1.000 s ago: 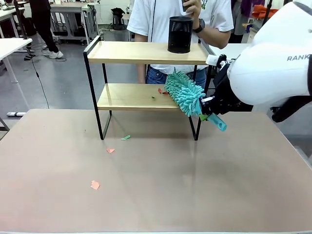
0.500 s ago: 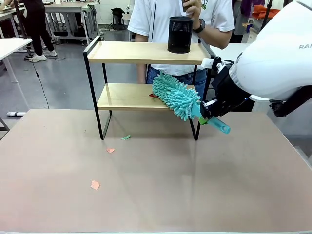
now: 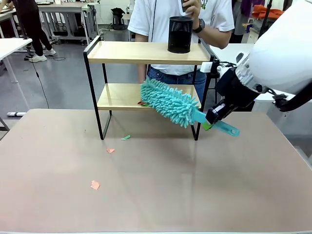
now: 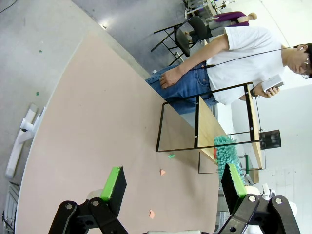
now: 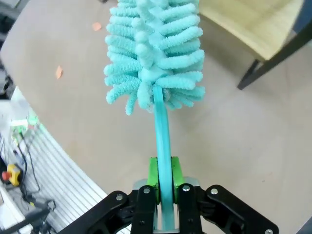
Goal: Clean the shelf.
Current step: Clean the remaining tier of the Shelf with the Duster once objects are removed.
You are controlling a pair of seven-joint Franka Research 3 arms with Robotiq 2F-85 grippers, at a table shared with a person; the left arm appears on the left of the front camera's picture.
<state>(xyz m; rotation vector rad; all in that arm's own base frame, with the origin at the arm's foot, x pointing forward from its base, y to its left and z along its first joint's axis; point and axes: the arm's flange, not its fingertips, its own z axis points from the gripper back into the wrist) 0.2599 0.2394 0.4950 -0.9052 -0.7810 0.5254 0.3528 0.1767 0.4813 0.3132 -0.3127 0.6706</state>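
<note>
Duster (image 3: 168, 102) swept leftward along shelf (image 3: 122, 96); black cup (image 3: 180, 34) stays atop.

No readable text, brand, number or sign found. Green print (image 3: 204, 4) on white shirt (image 3: 146, 19), 12 o'clock in front view: cut by frame edge, illegible. White arm shell (image 3: 287, 46) at 3 o'clock: no lettering made out. Red-and-yellow button box (image 5: 10, 174), 8 o'clock in right wrist view: too small to read.
</note>
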